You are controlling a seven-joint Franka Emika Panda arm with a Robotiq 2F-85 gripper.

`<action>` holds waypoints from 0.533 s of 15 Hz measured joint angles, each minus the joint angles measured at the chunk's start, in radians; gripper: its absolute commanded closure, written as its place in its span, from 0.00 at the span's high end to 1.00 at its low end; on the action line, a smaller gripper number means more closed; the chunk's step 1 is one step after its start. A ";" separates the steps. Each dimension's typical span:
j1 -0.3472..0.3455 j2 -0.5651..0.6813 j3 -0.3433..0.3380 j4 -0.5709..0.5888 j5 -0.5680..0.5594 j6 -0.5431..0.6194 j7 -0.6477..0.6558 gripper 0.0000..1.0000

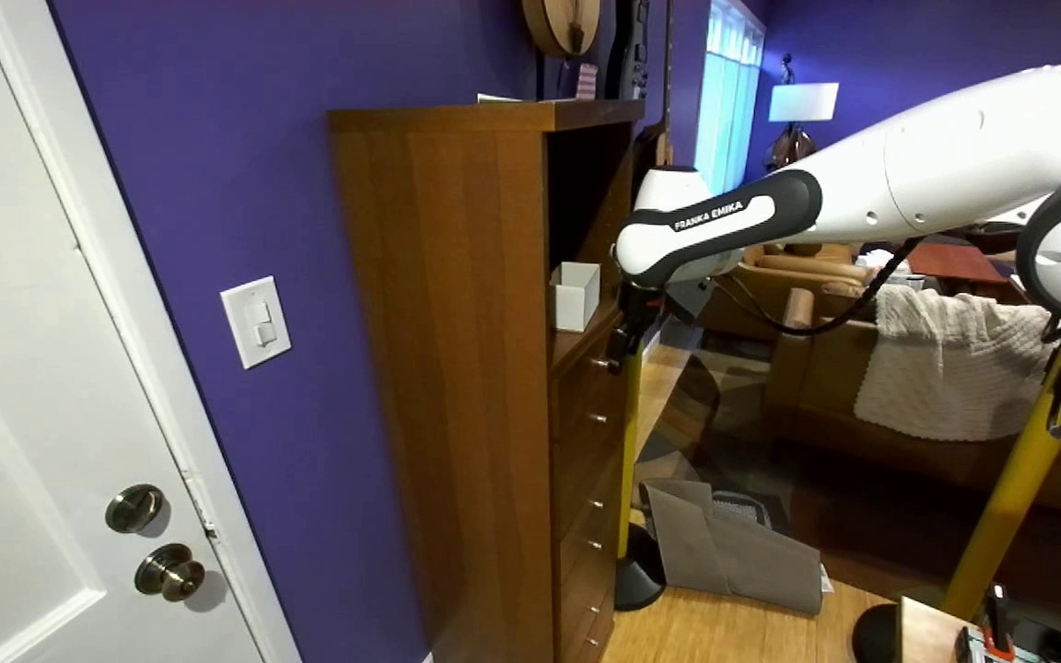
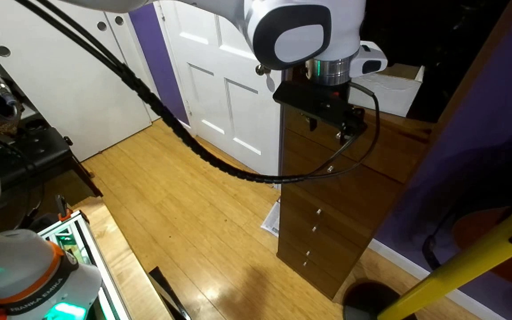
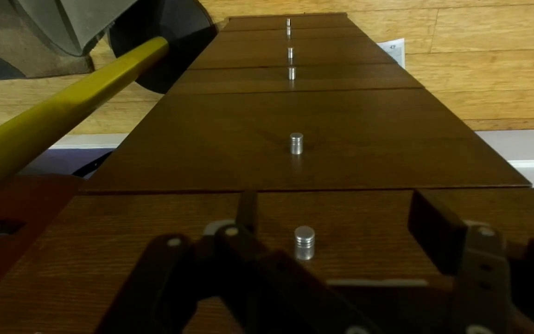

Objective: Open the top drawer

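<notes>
The top drawer point(image 1: 578, 394) is the uppermost brown wooden front of a tall cabinet and is shut; its interior is hidden. It also shows in an exterior view point(image 2: 391, 149) and in the wrist view point(image 3: 364, 208). Its small silver knob point(image 3: 304, 242) shows between my fingers in the wrist view, closer to the left finger and touching neither that I can see. My gripper point(image 3: 339, 222) is open and empty, pointing down in front of this drawer. It shows in both exterior views point(image 1: 621, 348) point(image 2: 328, 131), where its fingers are dark and small.
Lower drawers with matching knobs point(image 3: 296, 144) run below. A white open box point(image 1: 575, 296) point(image 2: 382, 93) stands on the shelf just above the drawer. A yellow post point(image 3: 70, 97) point(image 2: 465, 262) stands beside the cabinet. A black cable point(image 2: 220, 164) hangs from the arm.
</notes>
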 measured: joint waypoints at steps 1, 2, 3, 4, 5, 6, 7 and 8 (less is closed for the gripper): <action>-0.007 0.013 0.007 0.017 0.007 0.000 -0.001 0.64; -0.014 0.026 0.013 0.031 0.012 0.000 -0.001 0.63; -0.021 0.039 0.020 0.047 0.015 0.000 -0.001 0.56; -0.026 0.050 0.025 0.059 0.017 0.000 -0.001 0.64; -0.031 0.060 0.030 0.071 0.019 0.000 -0.001 0.66; -0.035 0.069 0.034 0.079 0.021 0.006 -0.001 0.55; -0.038 0.078 0.037 0.088 0.022 0.015 -0.001 0.54; -0.041 0.087 0.041 0.096 0.022 0.021 0.000 0.40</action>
